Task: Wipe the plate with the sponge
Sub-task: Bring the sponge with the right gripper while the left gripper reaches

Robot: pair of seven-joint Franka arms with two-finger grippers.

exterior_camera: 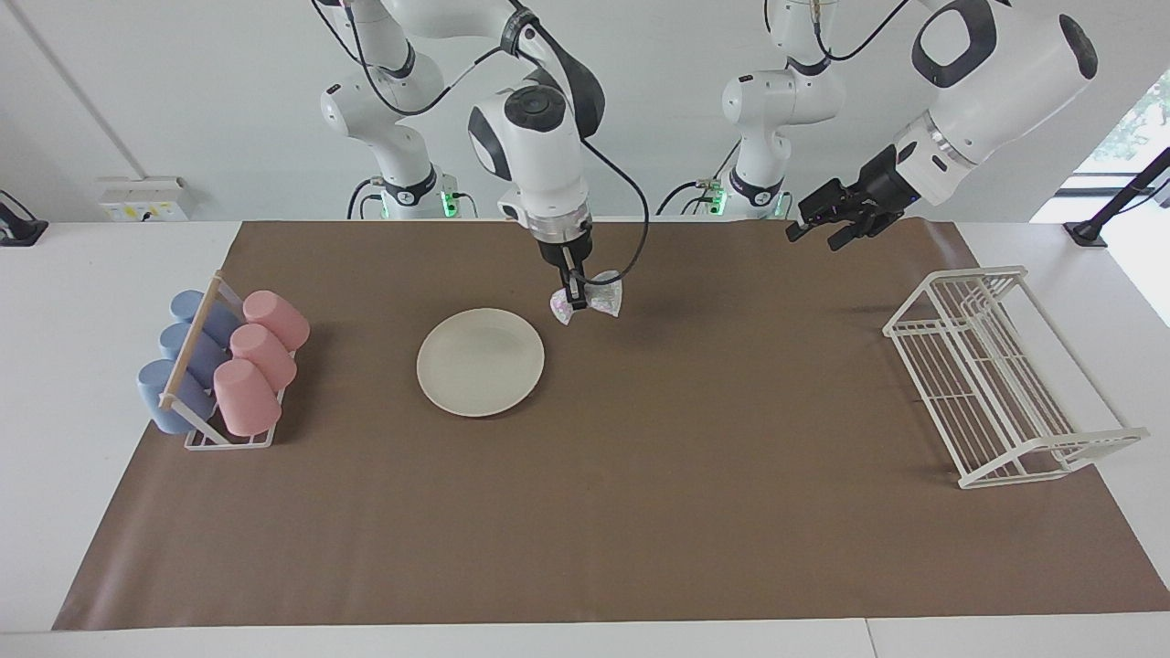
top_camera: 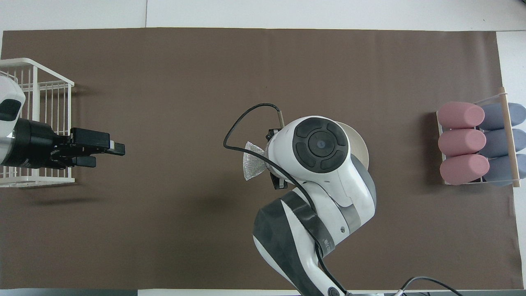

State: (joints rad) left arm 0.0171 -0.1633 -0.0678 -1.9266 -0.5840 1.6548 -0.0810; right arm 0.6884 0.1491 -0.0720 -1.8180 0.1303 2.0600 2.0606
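The cream-white plate (exterior_camera: 480,361) lies on the brown mat, mid-table toward the right arm's end. In the overhead view only a sliver of its rim (top_camera: 362,146) shows past the right arm. My right gripper (exterior_camera: 574,300) points down and is shut on the silvery sponge (exterior_camera: 605,297), which it holds well above the mat, off the plate's rim, on the side toward the left arm's end. The sponge also sticks out from under the arm in the overhead view (top_camera: 252,164). My left gripper (exterior_camera: 815,230) waits open and empty, raised over the mat at the left arm's end (top_camera: 104,154).
A rack of pink and blue cups (exterior_camera: 228,370) lying on their sides stands at the right arm's end (top_camera: 476,144). A white wire dish rack (exterior_camera: 996,375) stands at the left arm's end (top_camera: 37,82). Bare mat (exterior_camera: 640,512) stretches farther from the robots.
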